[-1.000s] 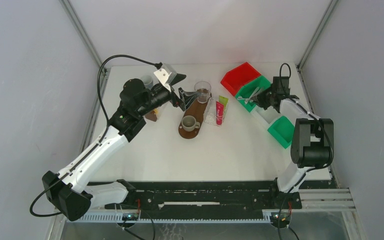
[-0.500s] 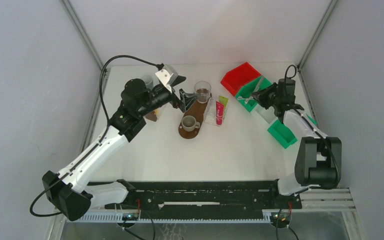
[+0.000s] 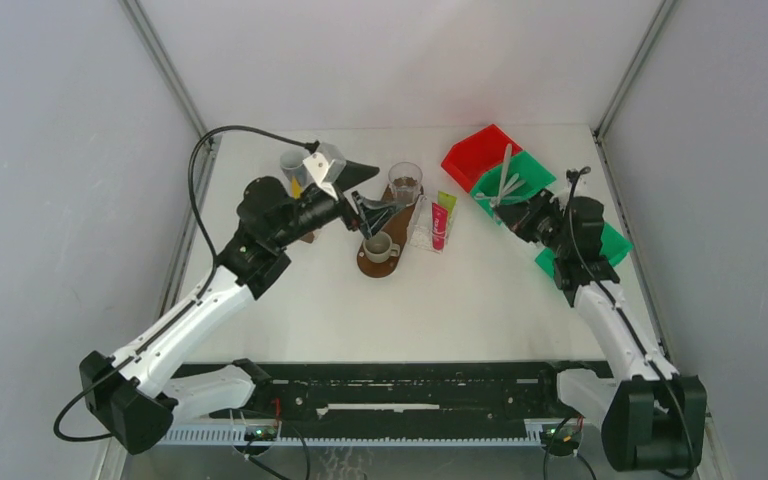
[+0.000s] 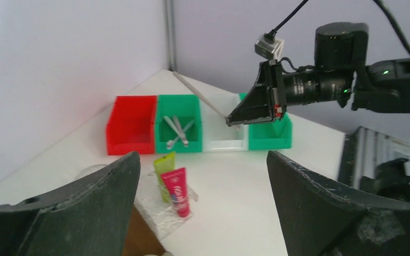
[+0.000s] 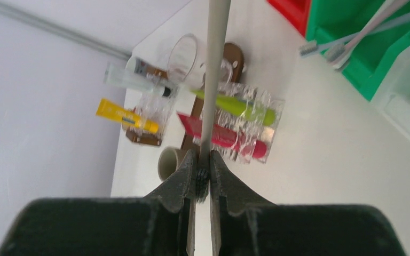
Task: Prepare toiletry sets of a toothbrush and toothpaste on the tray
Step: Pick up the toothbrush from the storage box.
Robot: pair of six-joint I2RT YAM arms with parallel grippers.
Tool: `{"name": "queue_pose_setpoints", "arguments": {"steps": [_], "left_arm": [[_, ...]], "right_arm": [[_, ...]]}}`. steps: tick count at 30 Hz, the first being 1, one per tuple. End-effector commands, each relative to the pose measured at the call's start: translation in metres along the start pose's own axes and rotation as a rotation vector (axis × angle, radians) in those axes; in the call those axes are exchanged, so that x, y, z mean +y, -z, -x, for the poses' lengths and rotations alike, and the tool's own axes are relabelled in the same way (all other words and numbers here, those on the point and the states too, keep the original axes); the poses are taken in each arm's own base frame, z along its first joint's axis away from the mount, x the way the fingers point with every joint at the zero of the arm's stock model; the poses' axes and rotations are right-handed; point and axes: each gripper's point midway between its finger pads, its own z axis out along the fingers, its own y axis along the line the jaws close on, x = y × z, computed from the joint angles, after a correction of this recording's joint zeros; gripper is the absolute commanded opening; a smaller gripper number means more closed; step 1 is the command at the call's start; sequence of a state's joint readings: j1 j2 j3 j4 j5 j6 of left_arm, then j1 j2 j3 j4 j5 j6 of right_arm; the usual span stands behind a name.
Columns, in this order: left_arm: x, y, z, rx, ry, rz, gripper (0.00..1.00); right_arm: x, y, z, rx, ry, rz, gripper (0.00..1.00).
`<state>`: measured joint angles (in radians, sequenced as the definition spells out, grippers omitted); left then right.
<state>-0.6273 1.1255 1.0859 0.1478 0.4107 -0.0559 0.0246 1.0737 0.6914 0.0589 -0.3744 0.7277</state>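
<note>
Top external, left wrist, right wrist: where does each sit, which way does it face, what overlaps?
Top external: above and behind the bases, looking down on the table; the left arm and right arm show whole.
Left wrist: on the left claw, facing across to the bins and the right claw; own open fingers frame it.
Right wrist: on the right claw, facing the tray; own fingers shut on a toothbrush.
Shared: both wrist views show the pink toothpaste and green toothpaste.

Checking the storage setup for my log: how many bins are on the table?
4, side by side in one row: red bin, green bin, white bin, second green bin. None appears hidden.
</note>
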Motion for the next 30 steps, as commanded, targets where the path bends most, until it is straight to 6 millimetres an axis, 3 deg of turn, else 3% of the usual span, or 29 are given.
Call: {"name": "queue_pose_setpoints", "arguments": {"steps": [1, 8, 16, 21, 30], "left_arm": [[-0.033, 0.016, 0.007, -0.141, 0.179, -0.104, 0.91], [-0.063, 0.037, -0.048, -0.121, 0.481, -0.167, 0.9], [-0.092, 0.051, -0.077, -0.126, 0.677, -0.157, 0.91], [-0.099, 0.051, -0.077, -0.17, 0.739, -0.125, 0.9], [-0.088, 0.028, -0.102, -0.065, 0.768, 0.091, 0.83]], "right_arm": [[0.023, 0.022, -0.022, 0.011, 0.165, 0.188, 0.0], [0.043, 0.063, -0.069, 0.064, 0.321, 0.393, 0.0], [0.062, 0.1, -0.116, 0.077, 0.508, 0.573, 0.0], [0.071, 0.105, -0.139, 0.126, 0.582, 0.633, 0.0], [0.075, 0.106, -0.174, 0.19, 0.712, 0.673, 0.0]]}}
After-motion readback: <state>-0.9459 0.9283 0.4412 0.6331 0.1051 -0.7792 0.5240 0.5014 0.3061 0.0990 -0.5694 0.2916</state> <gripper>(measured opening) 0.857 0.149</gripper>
